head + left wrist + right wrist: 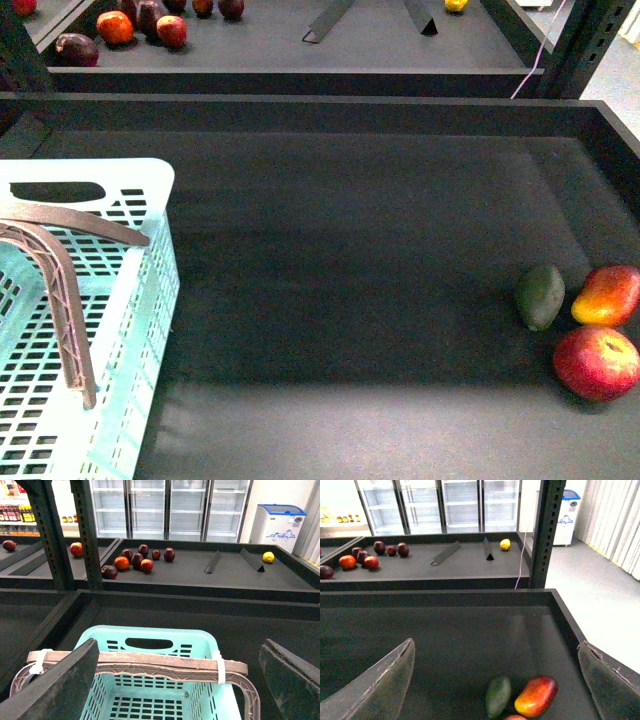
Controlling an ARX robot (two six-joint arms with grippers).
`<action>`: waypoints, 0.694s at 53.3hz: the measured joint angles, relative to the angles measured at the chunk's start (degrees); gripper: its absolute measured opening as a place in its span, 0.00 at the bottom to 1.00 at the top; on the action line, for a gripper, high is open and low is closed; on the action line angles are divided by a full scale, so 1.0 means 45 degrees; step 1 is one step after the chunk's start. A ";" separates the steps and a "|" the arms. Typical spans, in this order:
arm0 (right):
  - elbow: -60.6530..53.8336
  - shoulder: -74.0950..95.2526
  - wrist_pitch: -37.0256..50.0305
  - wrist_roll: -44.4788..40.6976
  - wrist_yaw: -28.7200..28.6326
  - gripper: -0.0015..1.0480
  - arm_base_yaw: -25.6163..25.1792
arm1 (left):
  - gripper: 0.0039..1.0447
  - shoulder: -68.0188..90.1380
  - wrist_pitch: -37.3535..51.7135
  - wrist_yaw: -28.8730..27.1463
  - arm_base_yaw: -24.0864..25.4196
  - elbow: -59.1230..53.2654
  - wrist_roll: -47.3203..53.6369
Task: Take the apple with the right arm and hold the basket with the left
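One apple [596,363] lies lower right in the front view, beside a red-yellow fruit [607,295] and a green fruit [540,296]; the basket [140,300] occupies the lower left. Both the right gripper [495,645] and the left gripper [180,645] stand wide apart, empty, presumably staged for approach.

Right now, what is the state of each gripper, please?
Left gripper: open, holding nothing; basket not gripped.
Right gripper: open, holding nothing; apple not gripped.

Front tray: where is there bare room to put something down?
The wide dark mat between the pale mint slotted plastic basket and the fruit is bare. Crowded at the right edge: round red apple, dark green oval fruit, red-and-yellow oval fruit.
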 joint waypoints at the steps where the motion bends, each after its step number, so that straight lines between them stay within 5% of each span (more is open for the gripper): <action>1: 0.0000 0.0000 0.0000 0.0000 0.0000 0.92 0.0000 | 0.94 0.0000 0.0000 0.0000 0.0000 0.0000 0.0005; 37: 0.0000 0.0000 0.0000 0.0000 0.0000 0.92 0.0000 | 0.94 0.0000 0.0000 0.0000 0.0000 0.0000 0.0000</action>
